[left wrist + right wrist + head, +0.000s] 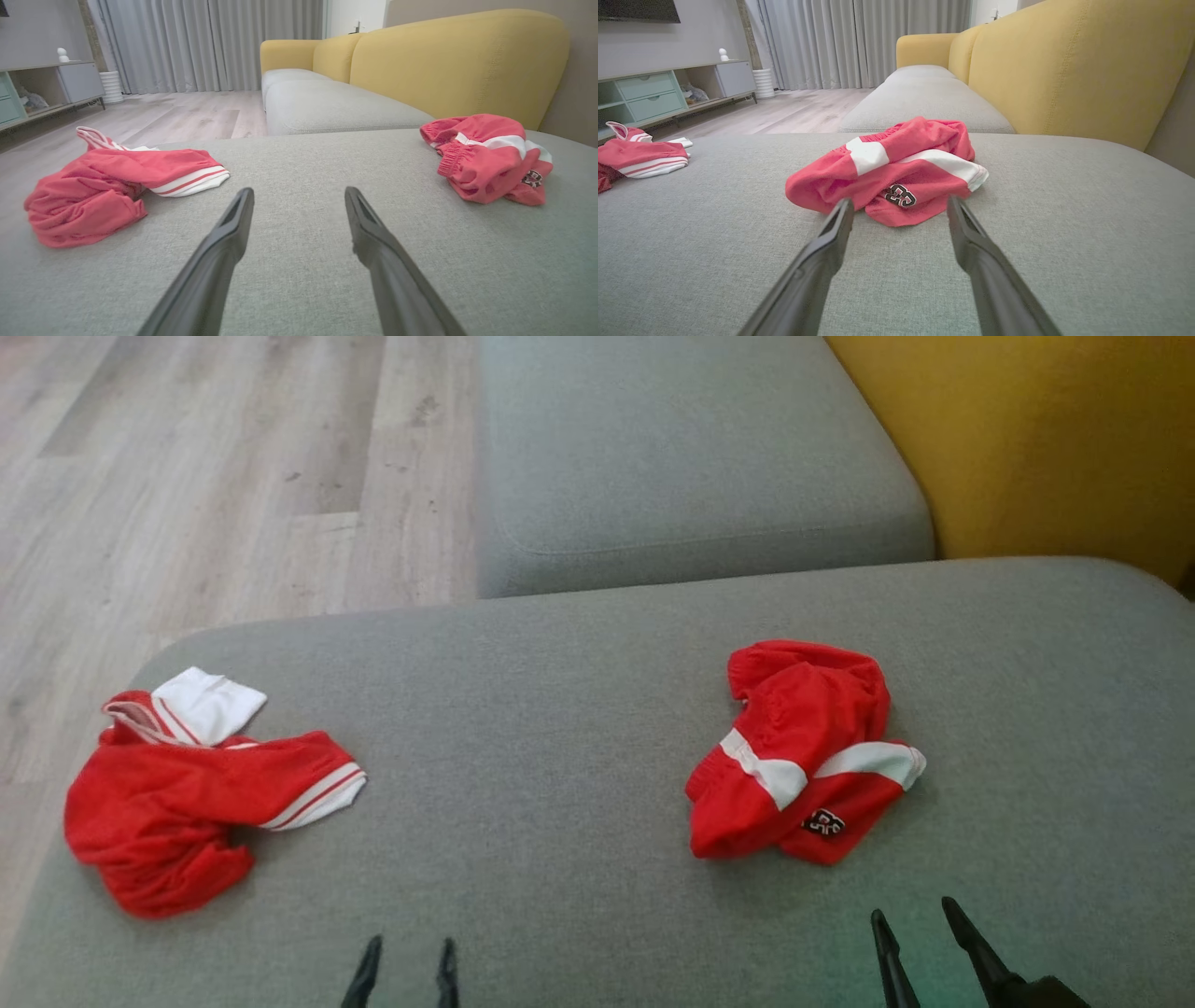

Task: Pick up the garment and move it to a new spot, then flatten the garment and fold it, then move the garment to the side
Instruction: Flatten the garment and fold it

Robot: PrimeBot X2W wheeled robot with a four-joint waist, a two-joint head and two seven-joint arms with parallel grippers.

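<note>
**Both hands wide and empty, two red garments ahead**

Your right hand [913, 907] stands wide over the grey cushion [560, 709], holding nothing. The red shorts [794, 747] lie crumpled on the cushion near it at 11 o'clock, not touching. In the right wrist view they sit just past the fingertips. Your left hand [408, 943] is wide and empty too. The red top [177, 803] lies at its 10 o'clock, by the cushion's left edge, well apart from the shorts.
</note>
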